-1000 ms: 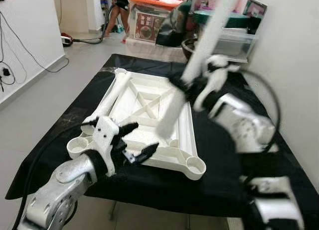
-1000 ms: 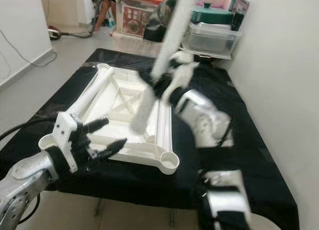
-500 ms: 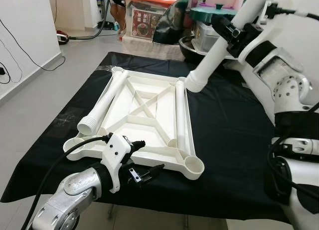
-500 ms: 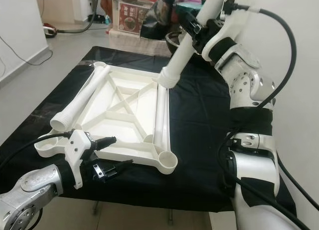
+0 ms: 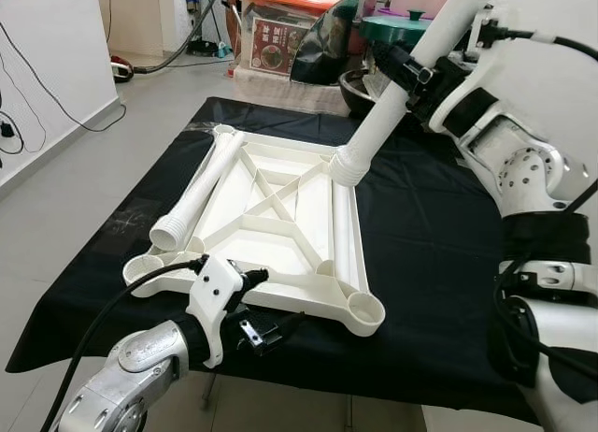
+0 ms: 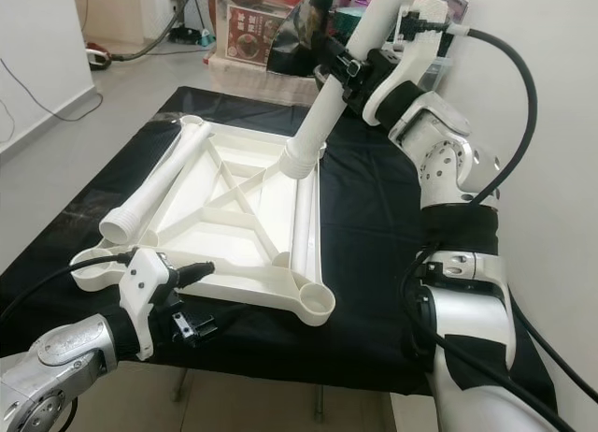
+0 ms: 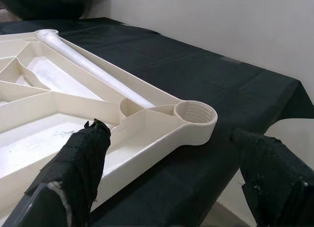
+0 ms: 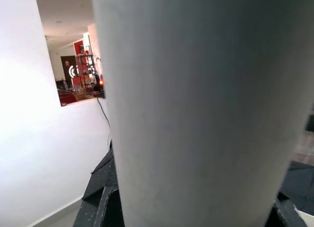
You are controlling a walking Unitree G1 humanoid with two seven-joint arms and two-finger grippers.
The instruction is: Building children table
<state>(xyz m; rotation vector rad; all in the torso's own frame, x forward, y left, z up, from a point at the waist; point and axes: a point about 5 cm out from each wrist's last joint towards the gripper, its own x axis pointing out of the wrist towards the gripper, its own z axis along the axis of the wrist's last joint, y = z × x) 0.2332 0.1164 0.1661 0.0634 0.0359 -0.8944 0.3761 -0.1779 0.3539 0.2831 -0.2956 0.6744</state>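
white plastic, the children's table frame (image 5: 271, 222) lies upside down on a tabletop (image 5: 439, 264) draped in black cloth, its ribbed underside and round corner sockets facing up. one table leg (image 5: 194, 196) rests loose along the frame's far-left edge, and a second leg (image 5: 344, 236) lies along its right rail.

the right gripper (image 5: 411, 77) is raised above the frame's far right corner, its jaws closed around a third leg (image 5: 397, 95). that leg slants steeply, its ribbed lower end in the air well above the frame, clear of the far right corner socket (image 5: 344, 161). in the right wrist view the held leg (image 8: 196, 109) looms pale and close against the camera.

the left gripper (image 5: 262, 310) hovers at the near edge of the tabletop, just in front of the frame's near rail, jaws spread wide and holding nothing. in the left wrist view its padded fingers (image 7: 81, 156) sit either side of the near right corner socket (image 7: 195, 116), which lies a little ahead of the jaws.

beyond the right gripper, storage boxes (image 5: 280, 35) and a clear bin with a green lid (image 5: 411, 25) stand against the wall.
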